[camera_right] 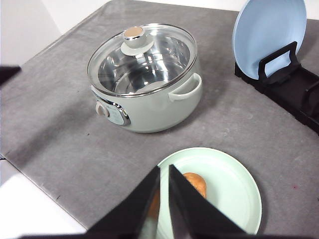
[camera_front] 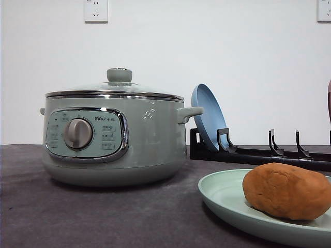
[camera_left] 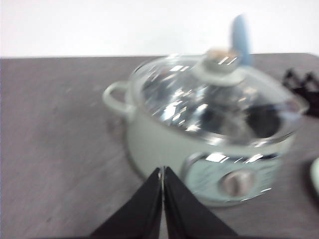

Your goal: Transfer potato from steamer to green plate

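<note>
1. Nearest, front-right: green plate, wide, shallow, pale mint w/ smooth raised rim, on the grey table.
2. Potato lies on that plate, twd its near-right part in front view. Orange-brown, matte, lumpy oval w/ faint creases; much smaller than the pot. It rests on the plate floor, apart from the steamer.
3. R gripper seen in its wrist cam: black fingers nearly pressed together, thin slit between, nothing pinched. It hangs above the plate, tips over the potato's left edge in that view.
4. L gripper in its wrist cam: fingers pressed together, holding nothing, near side of the steamer by the control panel. Pic is blurry.
5. Mid-left: steamer, big round sage-green pot, chrome-framed panel w/ silver dial, side handles. Glass lid is on, green knob up top; shiny metal inside visible thru the glass.
6. Far right: black dish rack w/ blue plate standing on edge, leaning, just behind the steamer's right handle.
7. Farthest: white wall w/ outlets.
</note>
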{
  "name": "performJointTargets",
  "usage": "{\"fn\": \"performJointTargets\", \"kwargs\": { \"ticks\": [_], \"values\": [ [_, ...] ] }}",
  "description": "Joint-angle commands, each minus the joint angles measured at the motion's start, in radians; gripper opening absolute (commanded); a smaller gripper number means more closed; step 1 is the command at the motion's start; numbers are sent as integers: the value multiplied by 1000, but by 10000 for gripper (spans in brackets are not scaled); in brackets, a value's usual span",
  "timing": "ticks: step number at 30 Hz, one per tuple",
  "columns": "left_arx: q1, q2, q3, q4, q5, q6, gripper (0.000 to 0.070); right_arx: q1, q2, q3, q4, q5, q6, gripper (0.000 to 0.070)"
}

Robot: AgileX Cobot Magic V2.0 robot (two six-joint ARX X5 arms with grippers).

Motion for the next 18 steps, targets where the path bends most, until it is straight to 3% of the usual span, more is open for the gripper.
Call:
{"fn": "performJointTargets", "kwargs": {
  "ticks": [1,8,18],
  "values": [
    [24,-40,-70,46,-12,15,0,9,4,12,10,0,-7,19],
    [109,-138,-236,166,-19,-22,0,9,4,12,10,0,-7,19],
    [111,-184,-357,260,-108,-74,0,9,4,12,10,0,-7,19]
  ]
}}
